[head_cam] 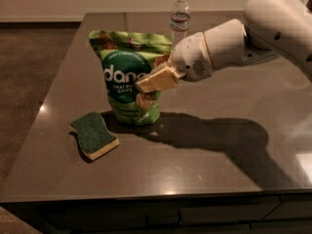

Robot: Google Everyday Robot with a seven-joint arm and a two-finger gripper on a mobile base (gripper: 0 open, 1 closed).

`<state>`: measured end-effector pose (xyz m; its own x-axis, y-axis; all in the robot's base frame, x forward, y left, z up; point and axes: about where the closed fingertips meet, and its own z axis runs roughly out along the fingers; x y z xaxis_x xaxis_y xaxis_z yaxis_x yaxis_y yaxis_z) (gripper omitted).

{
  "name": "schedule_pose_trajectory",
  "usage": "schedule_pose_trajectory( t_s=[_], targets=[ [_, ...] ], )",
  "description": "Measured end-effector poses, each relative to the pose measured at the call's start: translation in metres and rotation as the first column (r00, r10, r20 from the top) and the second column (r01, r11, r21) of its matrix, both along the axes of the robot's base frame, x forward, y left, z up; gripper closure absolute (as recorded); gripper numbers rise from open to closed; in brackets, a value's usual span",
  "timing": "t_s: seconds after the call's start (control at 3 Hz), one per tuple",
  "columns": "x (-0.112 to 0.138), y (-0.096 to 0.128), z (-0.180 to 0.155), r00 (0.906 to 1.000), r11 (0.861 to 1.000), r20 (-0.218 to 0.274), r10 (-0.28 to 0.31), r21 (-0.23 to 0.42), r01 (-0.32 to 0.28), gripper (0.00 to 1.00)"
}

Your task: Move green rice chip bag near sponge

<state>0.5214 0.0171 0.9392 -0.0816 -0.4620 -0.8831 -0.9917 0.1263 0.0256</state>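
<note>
The green rice chip bag point(127, 77) stands upright on the grey table, its base just right of the sponge. The sponge point(93, 134) lies flat at the front left, dark green top over pale yellow foam, with a small gap between it and the bag. My gripper point(155, 79) reaches in from the right and is starting to open at the bag's right edge at mid height. One cream finger point(158, 77) lies across the bag's front; the other is hidden behind the bag.
A clear plastic water bottle point(180, 14) stands behind the bag near the table's far edge. My white arm point(253, 38) spans the table's right half. The table's point(204, 165) front edge is near the sponge; brown floor lies to the left.
</note>
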Motion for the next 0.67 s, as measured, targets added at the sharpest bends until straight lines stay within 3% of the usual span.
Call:
schedule_pose_trajectory(
  t_s=[0.67],
  targets=[
    [-0.008, -0.0011, -0.0102, 0.9994, 1.0, 0.034, 0.008, 0.024, -0.009, 0.35]
  ],
)
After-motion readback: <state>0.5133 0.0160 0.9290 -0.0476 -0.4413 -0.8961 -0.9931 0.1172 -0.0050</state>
